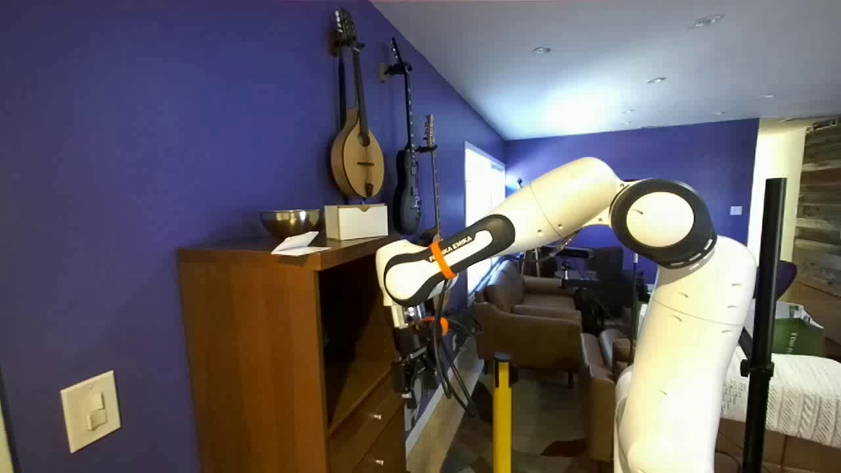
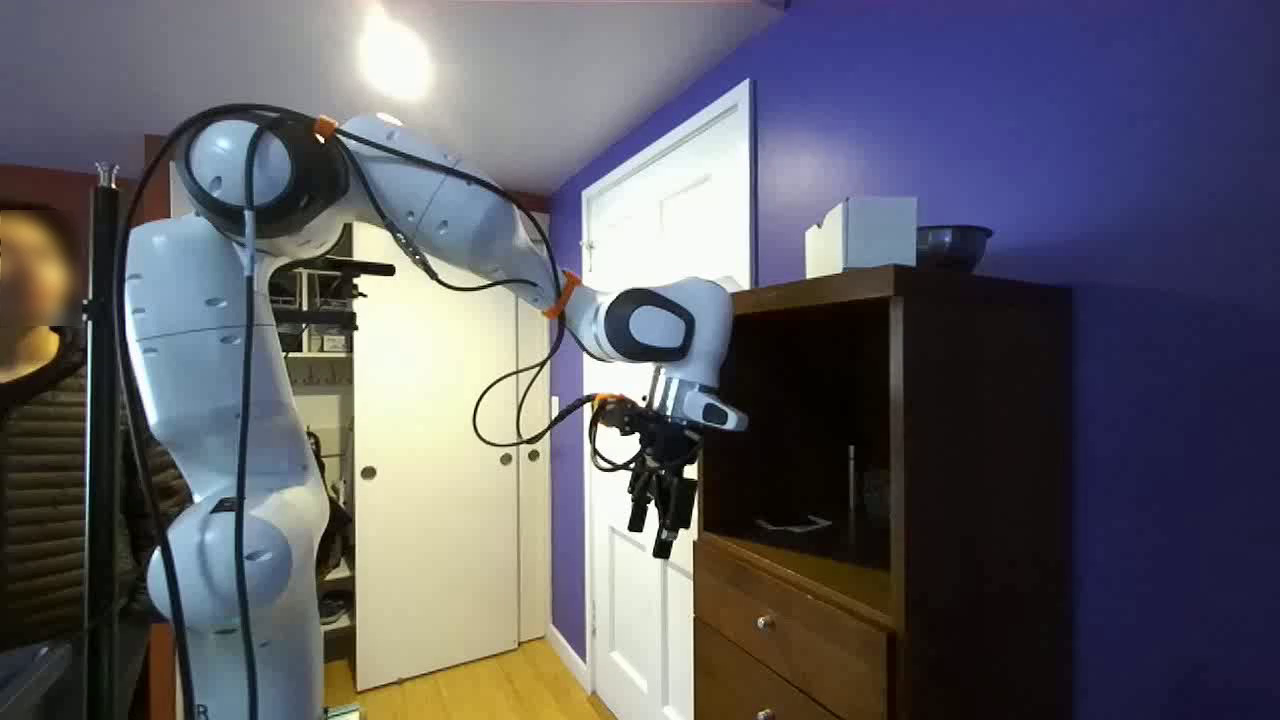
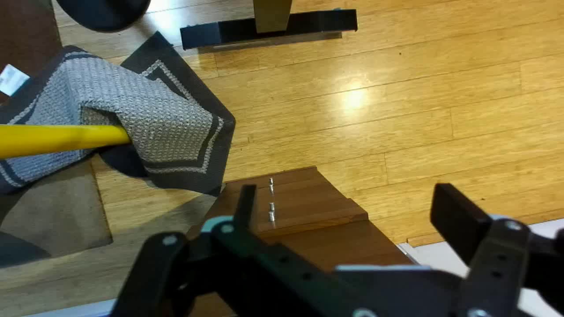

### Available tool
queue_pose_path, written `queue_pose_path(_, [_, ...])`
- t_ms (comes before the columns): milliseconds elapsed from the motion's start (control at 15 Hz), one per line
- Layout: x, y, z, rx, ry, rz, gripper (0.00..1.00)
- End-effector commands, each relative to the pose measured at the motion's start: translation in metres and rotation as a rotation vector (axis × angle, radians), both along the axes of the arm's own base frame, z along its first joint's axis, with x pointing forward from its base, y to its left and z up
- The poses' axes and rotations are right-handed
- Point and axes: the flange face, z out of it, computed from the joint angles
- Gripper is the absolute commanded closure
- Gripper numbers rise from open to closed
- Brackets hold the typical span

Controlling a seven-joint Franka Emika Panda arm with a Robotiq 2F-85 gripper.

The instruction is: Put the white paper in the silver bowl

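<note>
White folded paper is being supported near the round silver bowl. The black pincer is being held widely spread, empty.

The arm is bent at the elbow, forearm sloping toward 8 o'clock in an exterior view, and off the wrist the gripper hangs roughly toward 6. Wrist view's got both fingers spread pretty wide.

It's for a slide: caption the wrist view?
Open, empty black pincer in front of a brown wooden cabinet with silver knobs, yellowish wooden floorboards below.
</note>
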Motion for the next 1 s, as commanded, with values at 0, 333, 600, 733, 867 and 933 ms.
queue_pose_path(0, [0.000,0.000,0.000,0.000,0.001,0.000,0.00])
queue_pose_path(333, [0.000,0.000,0.000,0.000,0.000,0.000,0.00])
queue_pose_path(600, [-0.013,-0.017,0.038,0.039,-0.087,-0.015,0.00])
queue_pose_path(733, [-0.024,-0.030,0.065,0.055,-0.139,-0.040,0.00])
queue_pose_path(867, [-0.042,-0.041,0.106,0.124,-0.207,-0.122,0.00])
queue_pose_path(933, [-0.051,-0.044,0.126,0.150,-0.240,-0.152,0.00])
